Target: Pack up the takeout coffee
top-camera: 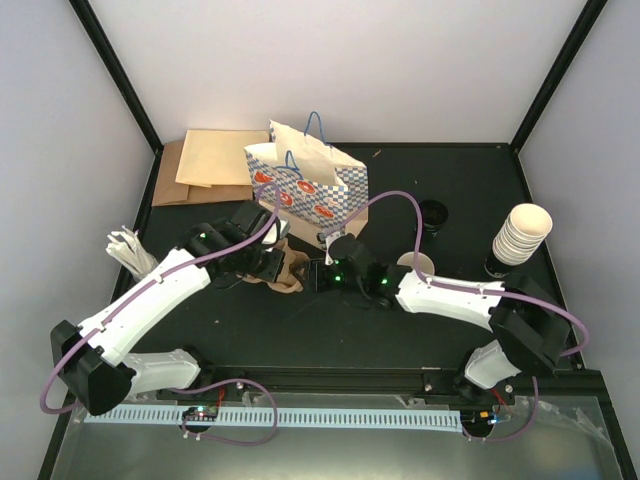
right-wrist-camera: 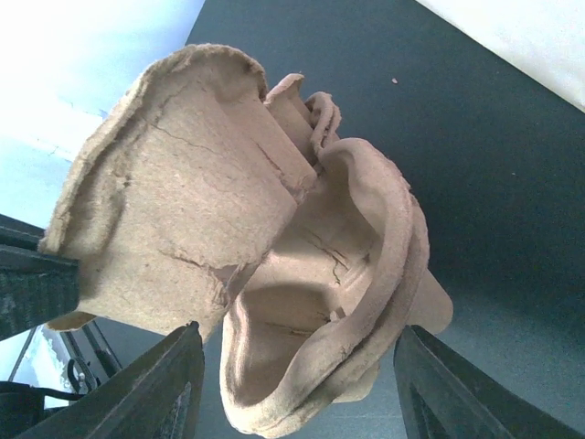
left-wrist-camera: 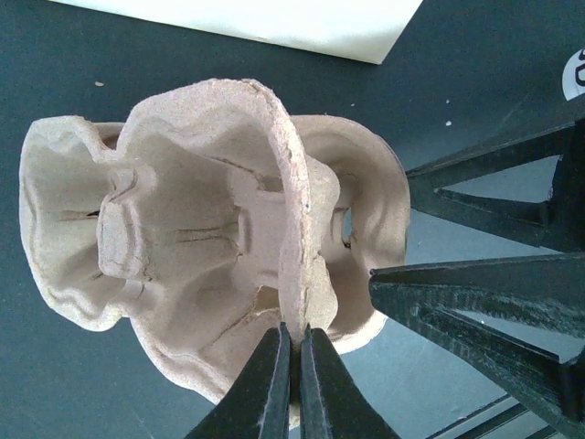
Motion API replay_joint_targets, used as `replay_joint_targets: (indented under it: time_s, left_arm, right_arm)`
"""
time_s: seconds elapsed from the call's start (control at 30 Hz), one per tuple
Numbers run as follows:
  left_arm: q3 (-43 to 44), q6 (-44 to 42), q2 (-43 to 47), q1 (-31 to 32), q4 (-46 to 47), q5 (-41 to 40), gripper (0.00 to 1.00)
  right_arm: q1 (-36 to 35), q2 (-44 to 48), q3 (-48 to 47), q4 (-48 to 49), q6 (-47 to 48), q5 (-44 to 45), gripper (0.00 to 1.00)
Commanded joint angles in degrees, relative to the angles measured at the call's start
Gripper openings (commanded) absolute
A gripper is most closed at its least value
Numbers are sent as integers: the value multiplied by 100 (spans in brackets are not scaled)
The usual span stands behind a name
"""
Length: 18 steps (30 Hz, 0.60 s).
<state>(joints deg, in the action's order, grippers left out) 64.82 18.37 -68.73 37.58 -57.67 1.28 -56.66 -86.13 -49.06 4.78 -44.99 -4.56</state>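
Pulp carrier point(top-camera: 287, 268) is pinched by the closed left hand point(left-wrist-camera: 293, 337) at mid-tabletop, with the right hand point(right-wrist-camera: 302, 370) partly open around it. Toward the right edge, several coffee cups point(top-camera: 416, 262) and lids point(top-camera: 433, 213) are judged not yet packed.

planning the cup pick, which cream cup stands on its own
The lone cup half hidden behind the right arm; the rest are nested in a tall stack farther right.
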Motion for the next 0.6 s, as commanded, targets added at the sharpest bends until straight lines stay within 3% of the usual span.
replay_joint_targets:
  time_s: [0.0, 0.27, 0.57]
  left_arm:
    - [312, -83, 121, -20, -208, -73, 1]
    - [1232, -202, 344, -19, -1037, -1042, 2]
    - [1349, -325, 1014, -20, -844, -1433, 2]
  right_arm:
    - [-37, -140, -98, 12, -37, 261, 59]
    - [-38, -383, 44, -115, -60, 332, 57]
    - [-59, -813, -149, -291, -91, 303, 57]
